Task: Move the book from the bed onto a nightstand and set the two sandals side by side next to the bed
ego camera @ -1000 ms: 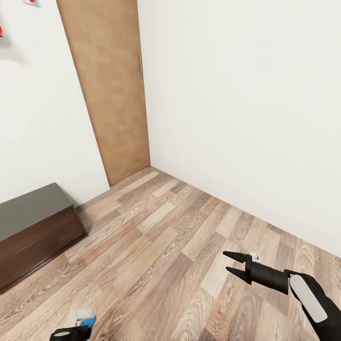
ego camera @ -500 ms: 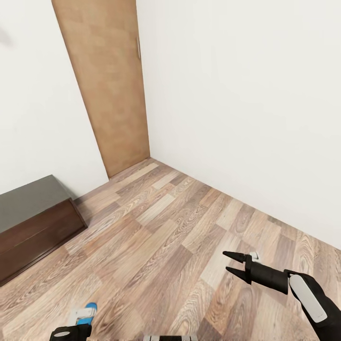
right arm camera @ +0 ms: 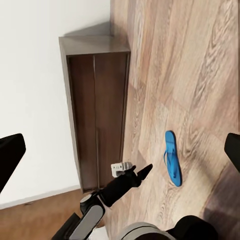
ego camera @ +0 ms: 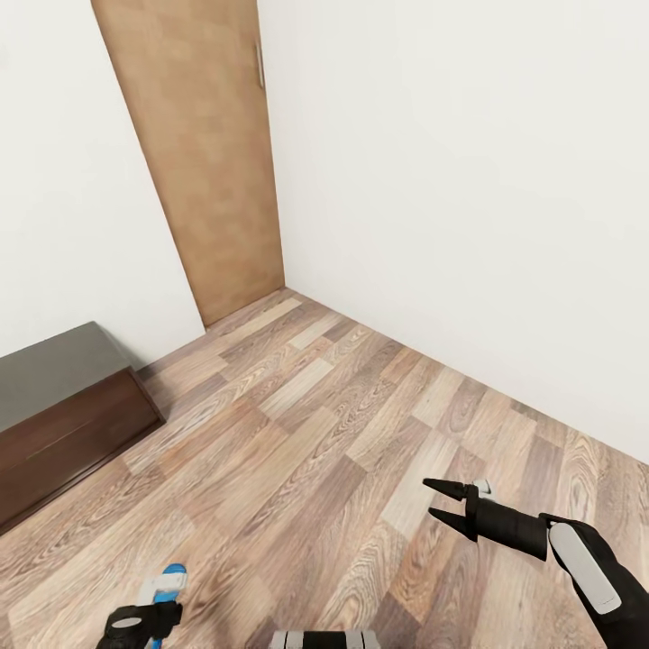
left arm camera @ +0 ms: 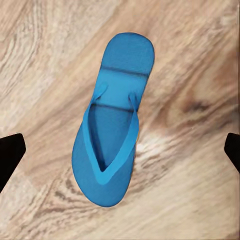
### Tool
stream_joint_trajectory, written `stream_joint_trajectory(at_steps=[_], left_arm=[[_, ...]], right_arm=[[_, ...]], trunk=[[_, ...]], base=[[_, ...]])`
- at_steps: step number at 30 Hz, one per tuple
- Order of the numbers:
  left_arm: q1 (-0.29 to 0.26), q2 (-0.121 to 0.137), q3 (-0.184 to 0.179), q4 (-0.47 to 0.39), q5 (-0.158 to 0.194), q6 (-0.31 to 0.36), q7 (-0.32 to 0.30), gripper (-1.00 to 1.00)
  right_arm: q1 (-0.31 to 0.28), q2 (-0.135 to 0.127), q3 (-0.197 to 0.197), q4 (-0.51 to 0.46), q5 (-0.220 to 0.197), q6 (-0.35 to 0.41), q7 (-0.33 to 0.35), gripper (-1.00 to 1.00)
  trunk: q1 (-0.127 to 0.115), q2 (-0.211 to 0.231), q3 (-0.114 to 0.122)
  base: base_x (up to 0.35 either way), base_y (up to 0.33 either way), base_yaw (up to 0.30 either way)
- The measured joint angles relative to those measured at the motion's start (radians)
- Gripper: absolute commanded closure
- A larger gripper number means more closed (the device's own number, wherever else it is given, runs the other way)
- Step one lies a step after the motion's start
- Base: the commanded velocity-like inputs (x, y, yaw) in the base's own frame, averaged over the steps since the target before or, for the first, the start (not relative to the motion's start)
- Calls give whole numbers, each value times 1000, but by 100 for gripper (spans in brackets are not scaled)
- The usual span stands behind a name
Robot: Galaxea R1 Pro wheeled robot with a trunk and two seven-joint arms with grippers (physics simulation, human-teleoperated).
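Observation:
One bright blue sandal (left arm camera: 114,137) lies flat on the wood-plank floor, straps up. In the left wrist view it sits between my left gripper's (left arm camera: 120,152) widely spread fingertips (left arm camera: 10,157), with the gripper open above it and not touching. In the head view the sandal (ego camera: 169,578) pokes out just beyond the left gripper (ego camera: 144,615) at the bottom left. My right gripper (ego camera: 440,502) hovers open and empty over the floor at the lower right. The right wrist view takes in the sandal (right arm camera: 172,159) and the left gripper (right arm camera: 141,173) beside it. The book, bed and nightstand are out of view.
A long low dark brown cabinet (ego camera: 63,424) stands against the left wall, close to the sandal. A closed tan wooden door (ego camera: 198,162) fills the room's corner, with white walls on both sides. Bare plank floor (ego camera: 315,424) stretches between the cabinet and the right wall.
The whole head view has shifted, so the camera moved. More of the blue sandal now shows beyond the left gripper. Both grippers stay open.

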Motion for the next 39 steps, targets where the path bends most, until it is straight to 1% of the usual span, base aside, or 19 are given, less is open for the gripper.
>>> stream_joint_trajectory(at_steps=[3, 5, 7, 8, 9, 10, 13, 14, 17, 20, 39], left_arm=[[-11, -2, -5, -47, -24, 44, -20, -100], [-17, -3, -13, -68, -40, 77, -56, -100], [-25, -2, -20, -88, -66, 105, -114, -100], [-27, -1, -22, -94, -85, 112, -134, -100], [-28, -1, -23, -96, -95, 115, -141, -100], [-30, -1, -24, -98, -124, 120, -156, -100], [-32, 0, -25, -97, -163, 122, -169, -100], [-32, 1, -25, -97, -170, 122, -171, -100], [-33, 3, -24, -97, -180, 121, -175, -100], [-33, 6, -24, -97, -182, 120, -176, -100], [-33, 10, -21, -103, -183, 117, -173, -100]], right_arm=[[0, -1, 0, -1, 0, 0, 1, -100], [0, -1, 1, -1, -1, 0, 1, -100], [0, -1, 1, -1, -1, 0, 1, -100], [0, -2, 1, -1, -1, 0, 1, -100], [0, -2, 1, -1, -1, 0, 1, -100], [0, -3, 1, -1, -1, 0, 1, -100], [0, -3, 1, -1, -1, 0, 1, -100], [0, -3, 1, -1, -1, 0, 1, -100], [0, -2, 1, -1, -1, 0, 1, -100], [0, -3, 1, -2, -1, 0, 1, -100], [0, -6, 1, -1, 0, 0, 1, -100]], trunk=[[1, -1, -12], [1, -1, -12], [1, -1, -12], [1, -1, -12], [1, -1, -12], [1, -1, -12], [1, -1, -12], [1, -1, -12], [1, -1, -12], [1, -1, -12], [10, -5, -85]], base=[[0, 0, 0], [0, 0, 0], [0, 0, 0], [0, 0, 0], [0, 0, 0], [0, 0, 0], [0, 0, 0], [0, 0, 0], [0, 0, 0], [0, 0, 0], [0, 0, 0]])
